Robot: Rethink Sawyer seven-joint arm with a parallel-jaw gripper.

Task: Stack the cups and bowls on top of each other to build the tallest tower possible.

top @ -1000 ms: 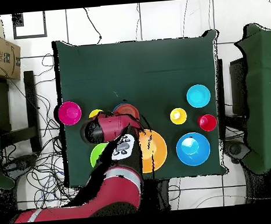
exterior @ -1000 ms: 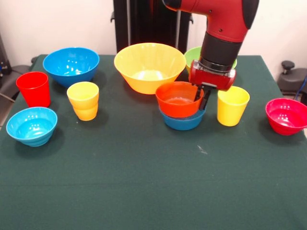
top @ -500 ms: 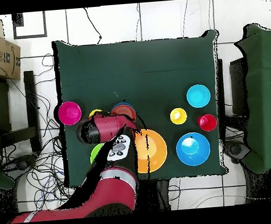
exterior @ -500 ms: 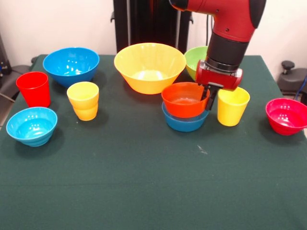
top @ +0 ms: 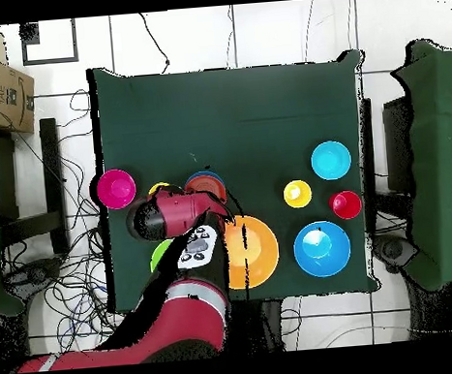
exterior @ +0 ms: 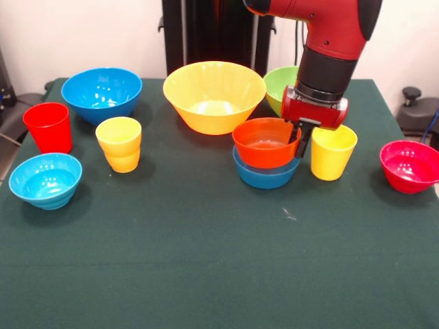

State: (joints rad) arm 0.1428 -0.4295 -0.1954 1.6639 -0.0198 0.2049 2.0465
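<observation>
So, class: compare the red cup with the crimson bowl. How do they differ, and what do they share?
The red cup is taller and narrower; the crimson bowl is wider and shallower. In the front view the cup stands at the table's left edge, the bowl at the right edge. The cup's wall runs nearly straight; the bowl's curves. Both stand upright, open side up, empty, apart from other pieces.

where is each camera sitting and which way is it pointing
Front view: across the table, facing the robot; red arm comes down to the gripper at the orange-red bowl.
Overhead view: above, looking straight down; arm enters from the bottom edge.
Shared: green table, large yellow-orange bowl, crimson bowl.
</observation>
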